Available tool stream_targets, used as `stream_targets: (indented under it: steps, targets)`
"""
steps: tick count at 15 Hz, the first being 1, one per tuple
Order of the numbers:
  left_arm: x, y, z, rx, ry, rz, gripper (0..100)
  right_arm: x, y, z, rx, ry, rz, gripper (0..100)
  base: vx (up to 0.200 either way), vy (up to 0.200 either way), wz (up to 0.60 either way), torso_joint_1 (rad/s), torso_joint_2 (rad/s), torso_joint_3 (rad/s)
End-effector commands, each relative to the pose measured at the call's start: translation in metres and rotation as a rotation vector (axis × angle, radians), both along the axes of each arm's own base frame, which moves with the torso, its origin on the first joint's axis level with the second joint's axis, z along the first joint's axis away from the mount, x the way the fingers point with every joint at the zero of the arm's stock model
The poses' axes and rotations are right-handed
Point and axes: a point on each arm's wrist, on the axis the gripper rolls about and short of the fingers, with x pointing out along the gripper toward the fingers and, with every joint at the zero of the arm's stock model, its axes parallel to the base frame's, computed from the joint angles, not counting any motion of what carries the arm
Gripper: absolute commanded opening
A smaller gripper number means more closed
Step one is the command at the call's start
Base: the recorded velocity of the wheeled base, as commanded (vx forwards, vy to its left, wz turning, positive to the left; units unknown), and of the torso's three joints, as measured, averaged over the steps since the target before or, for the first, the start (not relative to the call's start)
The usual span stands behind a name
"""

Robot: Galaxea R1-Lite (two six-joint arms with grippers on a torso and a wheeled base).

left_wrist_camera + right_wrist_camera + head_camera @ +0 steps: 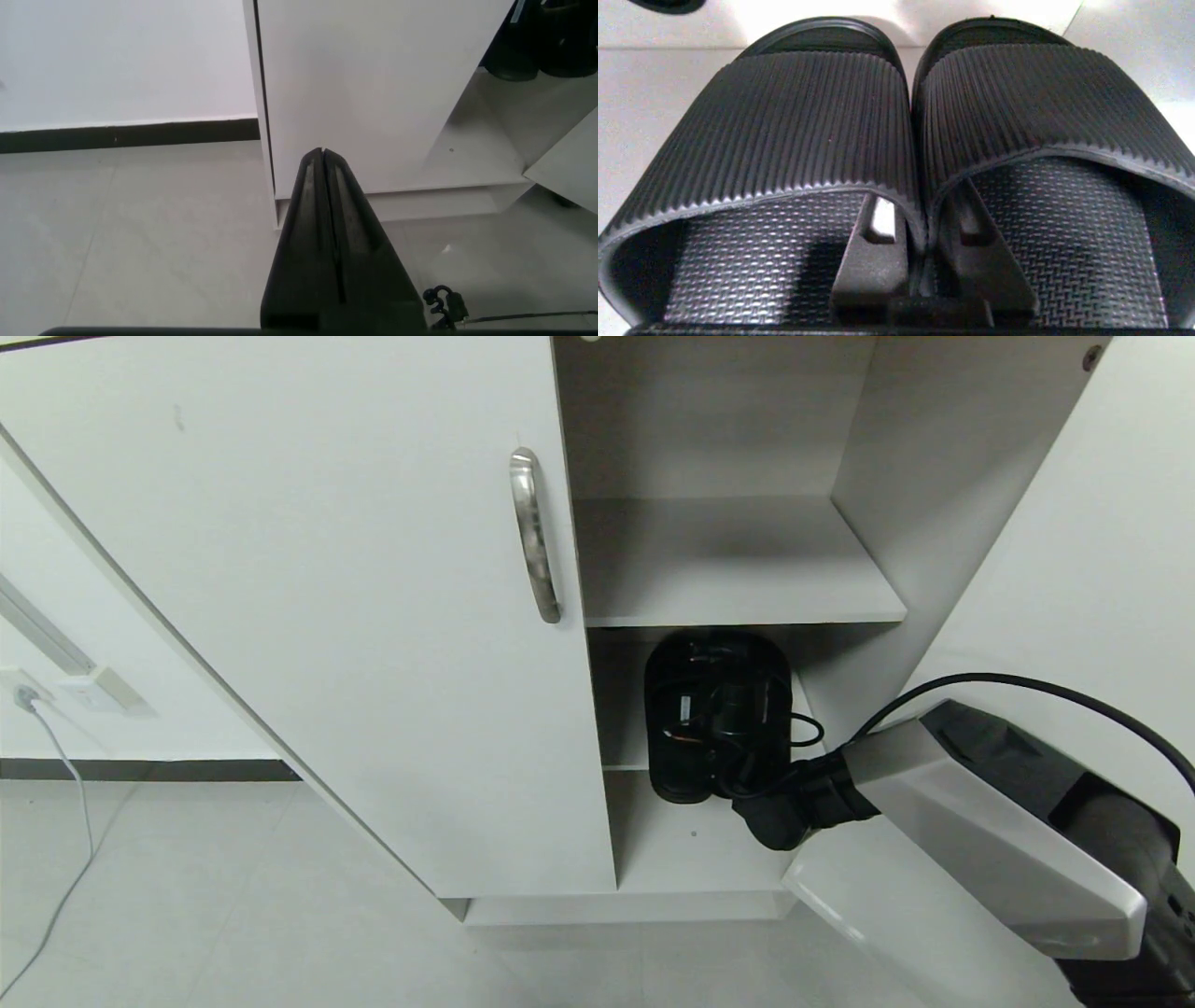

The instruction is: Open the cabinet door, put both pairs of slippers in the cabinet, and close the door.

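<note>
Right wrist view shows the right gripper pinched shut on the pair of black slippers, whose heels seem to overhang the lower shelf, so releasing here could tip them out; the upper shelf sits close above, the open door stands beside the arm, and the left gripper is closed and empty.

I get soft, even white light in the head view, bright on the cabinet door. Grey shade fills the open compartment, deepest under the shelf, where the black slippers lose detail. The handle carries a thin glint. In the right wrist view the ribbed straps catch light.
</note>
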Motion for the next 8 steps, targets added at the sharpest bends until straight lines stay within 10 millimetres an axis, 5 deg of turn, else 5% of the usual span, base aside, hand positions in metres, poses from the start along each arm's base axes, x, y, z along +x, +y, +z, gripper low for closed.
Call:
stream_targets:
  steps: [1, 8]
  targets:
    - [0.0001, 0.0, 0.0, 0.0, 0.002, 0.0, 0, 0.001, -0.0001, -0.0013, 0.0, 0.0, -0.001, 0, 0.0, 0.0, 0.0, 0.0, 0.0, 0.0]
    - [0.0001, 0.0, 0.0, 0.0, 0.002, 0.0, 0, 0.0019, -0.0004, -0.0004, 0.005, -0.004, -0.003, 0, 0.0, 0.0, 0.0, 0.0, 0.0, 0.0]
